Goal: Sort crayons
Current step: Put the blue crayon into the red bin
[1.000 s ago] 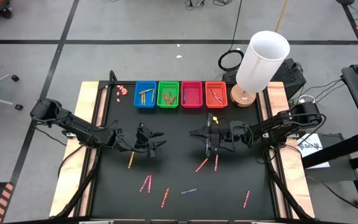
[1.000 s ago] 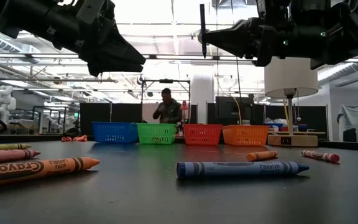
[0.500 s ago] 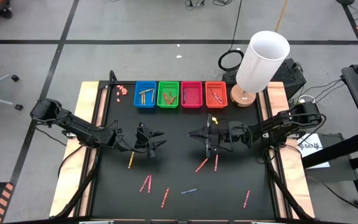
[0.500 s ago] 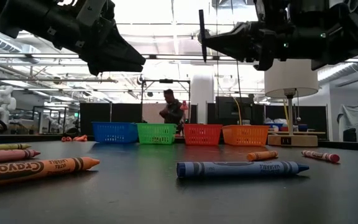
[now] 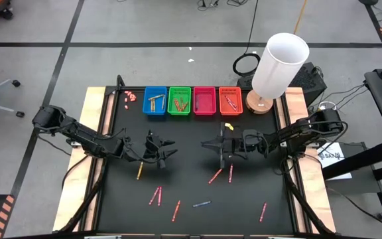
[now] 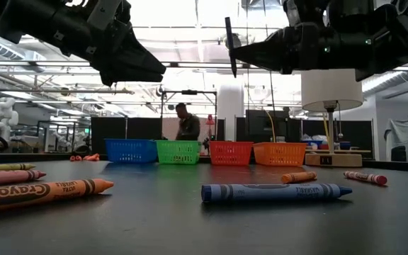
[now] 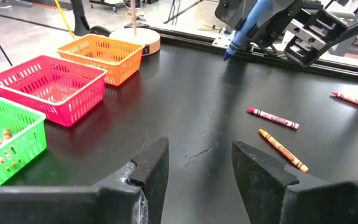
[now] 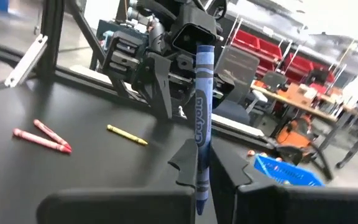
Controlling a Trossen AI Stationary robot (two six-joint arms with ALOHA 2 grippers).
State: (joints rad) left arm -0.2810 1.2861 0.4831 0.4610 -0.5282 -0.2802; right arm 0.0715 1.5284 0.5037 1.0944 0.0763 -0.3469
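Right claw holds a blue crayon above mid-table; left claw waits part open and empty.

In the high view's centre, the right claw (image 5: 212,144) is clamped tight on a blue crayon (image 8: 201,118), held upright off the black table (image 5: 191,179). The left claw (image 5: 170,147), left of centre, hangs with its fingers (image 7: 151,168) partly spread, gripping nothing. Loose crayons lie in the lower half of the high view: a yellow one (image 5: 139,170), a red pair (image 5: 155,195), another blue one (image 5: 201,204). Blue (image 5: 154,101), green (image 5: 179,101), pink (image 5: 204,101) and orange (image 5: 230,100) baskets line the table's upper edge.
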